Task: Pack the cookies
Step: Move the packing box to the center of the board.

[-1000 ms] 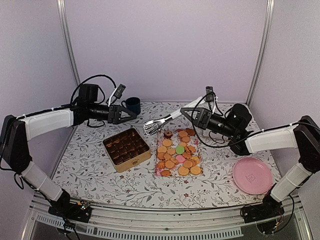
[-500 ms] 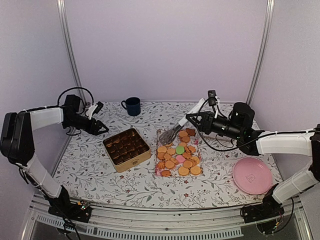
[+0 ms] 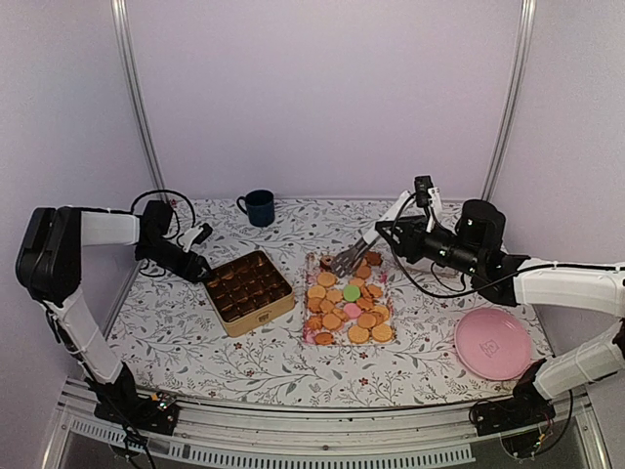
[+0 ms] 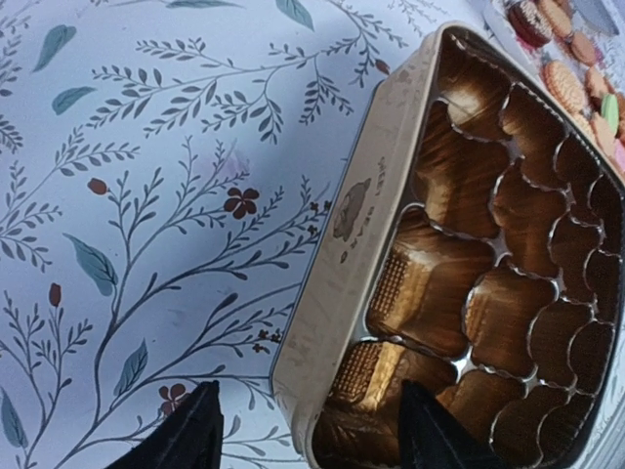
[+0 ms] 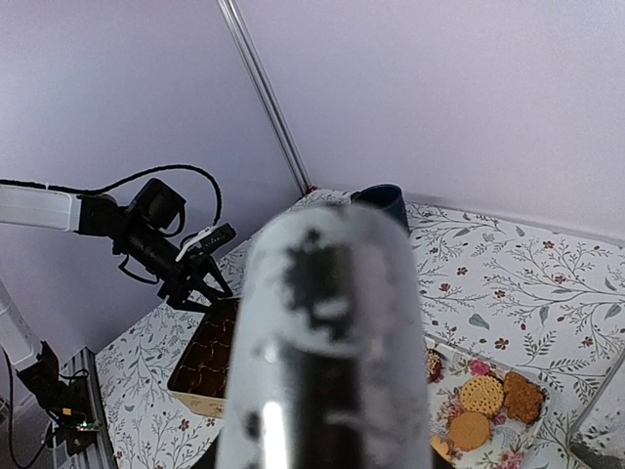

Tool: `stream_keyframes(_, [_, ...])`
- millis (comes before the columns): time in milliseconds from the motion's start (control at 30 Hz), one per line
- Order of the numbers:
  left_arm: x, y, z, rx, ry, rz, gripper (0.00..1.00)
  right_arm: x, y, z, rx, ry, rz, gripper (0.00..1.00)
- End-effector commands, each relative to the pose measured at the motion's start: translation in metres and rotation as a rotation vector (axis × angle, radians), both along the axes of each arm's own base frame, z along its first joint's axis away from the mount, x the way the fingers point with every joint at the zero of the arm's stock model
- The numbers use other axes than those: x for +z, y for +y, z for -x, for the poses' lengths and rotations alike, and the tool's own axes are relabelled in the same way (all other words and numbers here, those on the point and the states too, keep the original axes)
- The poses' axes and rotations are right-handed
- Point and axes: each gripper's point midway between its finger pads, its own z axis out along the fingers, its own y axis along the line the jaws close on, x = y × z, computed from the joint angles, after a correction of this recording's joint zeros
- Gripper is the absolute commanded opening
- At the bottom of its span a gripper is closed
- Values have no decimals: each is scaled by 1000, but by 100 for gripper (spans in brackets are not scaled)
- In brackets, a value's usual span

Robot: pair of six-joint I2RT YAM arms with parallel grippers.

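Left gripper, jaws apart, has dropped to the tin at centre-left. Right gripper, clamped on tongs, has reached the cookies. Picking can probably start.

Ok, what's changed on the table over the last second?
The left end effector swung back from near the mug to the tin, open astride its left wall. The right end effector, shut on the tongs, drew back right, bringing their tips over the far cookies. Tin, cookies, mug and plate stayed put.
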Motion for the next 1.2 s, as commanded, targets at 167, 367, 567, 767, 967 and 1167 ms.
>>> stream_keyframes(167, [-14, -13, -3, -129, -99, -165, 35, 6, -8, 7, -25, -39, 22, 34])
stream_keyframes(367, [-12, -18, -10, -237, -196, -246, 18, 6, -15, 8, -46, -51, 55, 34])
stream_keyframes(567, [-4, -44, -4, -434, -323, -267, 8, 4, -20, 9, -65, -51, 82, 34])
stream_keyframes(767, [-9, -63, -6, -575, -372, -287, 1, -1, -30, 11, -103, -44, 112, 34])
stream_keyframes(967, [-23, -65, -6, -686, -359, -343, 0, -9, -41, 11, -149, -39, 150, 35])
stream_keyframes(1167, [-15, -73, 1, -824, -416, -403, 6, -25, -40, 4, -168, -23, 205, 38])
